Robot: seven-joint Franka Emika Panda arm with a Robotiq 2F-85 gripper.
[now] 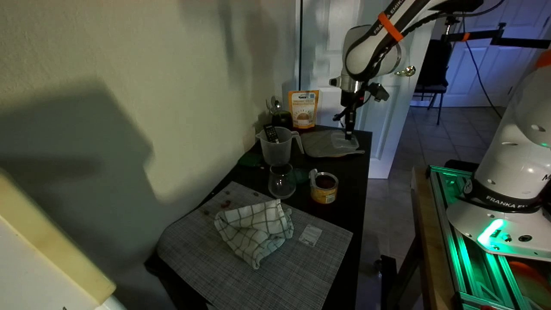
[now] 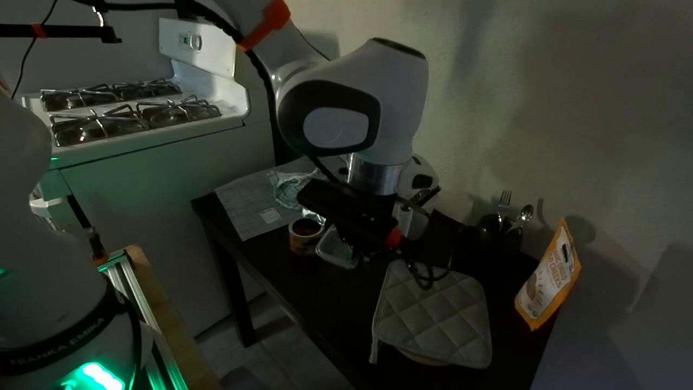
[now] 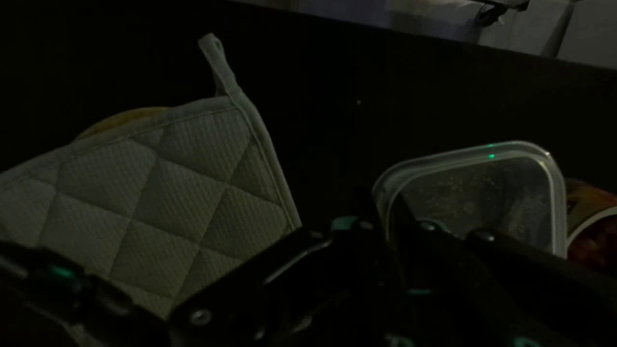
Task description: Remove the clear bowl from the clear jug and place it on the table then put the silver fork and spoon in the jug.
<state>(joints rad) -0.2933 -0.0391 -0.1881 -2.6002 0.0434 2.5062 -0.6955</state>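
My gripper is shut on one wall of the clear bowl. In the wrist view the bowl's rim passes between the dark fingertips. The bowl is held in the air over the dark table; it also shows in an exterior view. The clear jug stands near the wall with a black remote in it; the arm partly covers the jug in an exterior view. The silver fork and spoon stand in a dark cup.
A quilted pot holder lies on the table. A yellow pouch stands at the far end. A stemless glass and an open can stand near the jug. A checked cloth lies on a grey placemat.
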